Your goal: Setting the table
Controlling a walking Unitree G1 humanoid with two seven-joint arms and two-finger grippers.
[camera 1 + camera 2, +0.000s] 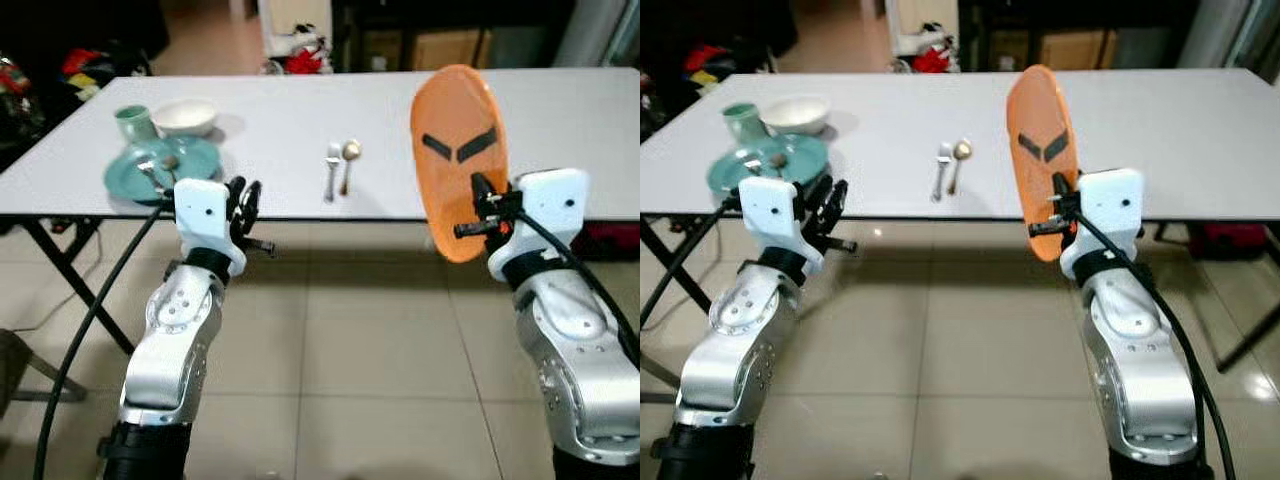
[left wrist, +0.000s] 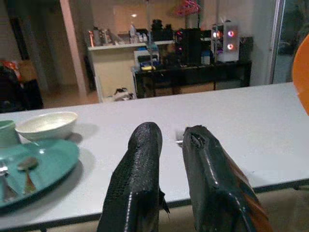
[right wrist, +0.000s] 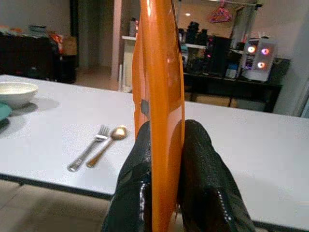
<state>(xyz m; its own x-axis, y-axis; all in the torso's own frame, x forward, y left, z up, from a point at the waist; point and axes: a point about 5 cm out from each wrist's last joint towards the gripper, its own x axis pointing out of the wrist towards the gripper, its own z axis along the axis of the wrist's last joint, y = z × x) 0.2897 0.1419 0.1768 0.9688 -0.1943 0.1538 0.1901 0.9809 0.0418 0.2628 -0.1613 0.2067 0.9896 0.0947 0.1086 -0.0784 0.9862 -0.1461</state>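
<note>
An orange plate [image 1: 455, 130] stands on edge in front of the white table's [image 1: 290, 110] near edge, with my right gripper [image 1: 480, 215] shut on its lower rim [image 3: 159, 96]. A fork [image 1: 332, 170] and a gold spoon [image 1: 348, 160] lie side by side mid-table. At the table's left sit a teal plate [image 1: 195, 160] carrying cutlery, a green cup [image 1: 133, 122] and a white bowl [image 1: 185, 117]. My left gripper [image 1: 245, 198] hovers just off the table's front edge beside the teal plate, its fingers [image 2: 145, 145] close together and holding nothing.
The table's black folding legs [image 1: 60, 260] and a black cable [image 1: 95, 320] are at the lower left over a tiled floor [image 1: 380, 340]. Red clutter [image 1: 300, 55] lies beyond the far edge. A dark shelf with lit computers [image 2: 222, 41] stands farther back.
</note>
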